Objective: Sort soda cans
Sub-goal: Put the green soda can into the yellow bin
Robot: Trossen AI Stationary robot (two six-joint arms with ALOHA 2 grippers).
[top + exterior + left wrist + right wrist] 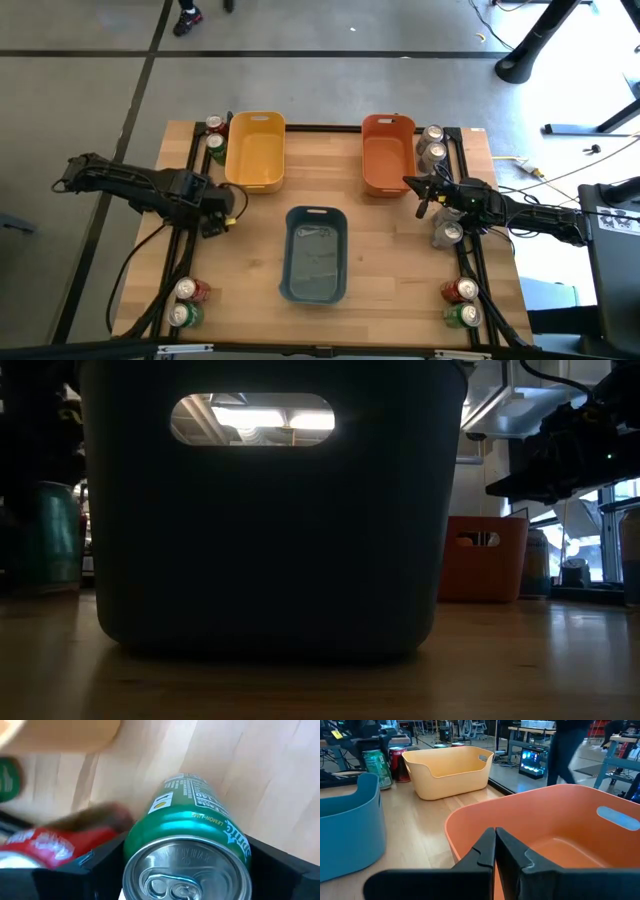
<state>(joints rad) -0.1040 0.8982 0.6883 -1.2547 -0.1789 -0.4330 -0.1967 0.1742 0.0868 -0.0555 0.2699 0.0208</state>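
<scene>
Now the left gripper (222,212) clasps a green metal soda can (187,852) beside the yellow plastic bin (255,150).
"LEMON-LIME" reads on its side. Bare wood lies open between the blue plastic bin (316,254) and the table's left rail. Right gripper (424,193), fingers pressed together and empty, hovers at the orange plastic bin's (387,153) edge. Three bins; two cans stand at each near corner.
</scene>
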